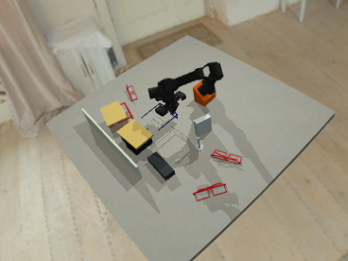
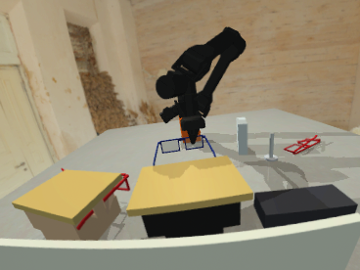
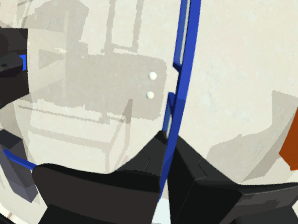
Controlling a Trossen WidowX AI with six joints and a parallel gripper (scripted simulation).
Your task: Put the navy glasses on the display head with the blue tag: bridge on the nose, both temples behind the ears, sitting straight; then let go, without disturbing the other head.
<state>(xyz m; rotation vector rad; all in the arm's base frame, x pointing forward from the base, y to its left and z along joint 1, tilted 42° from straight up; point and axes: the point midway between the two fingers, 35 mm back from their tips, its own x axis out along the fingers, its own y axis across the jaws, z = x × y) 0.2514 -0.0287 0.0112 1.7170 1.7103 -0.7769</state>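
In the exterior view, a long pale upright panel [image 1: 111,142] [image 2: 181,254] spans the front. Behind it, left to right: a yellow-topped tan head [image 1: 113,113] [image 2: 68,193] with red wire glasses [image 2: 124,183] on it, a yellow-topped black head [image 1: 135,133] [image 2: 188,186], a flat black box [image 1: 161,165] [image 2: 305,205]. Farther back, a light-blue upright block [image 1: 202,126] [image 2: 242,137] stands left of a small grey post [image 1: 200,144] [image 2: 271,147].

And there are the thin-rimmed navy glasses [image 1: 150,111] [image 2: 180,145] [image 3: 185,85], clamped in the fingers [image 2: 193,133] above the table [image 1: 265,113] [image 2: 122,147], temples open towards the near, black display head [image 1: 138,147] [image 2: 191,225] [image 3: 12,72], flat yellow on top, nothing on its face yet.
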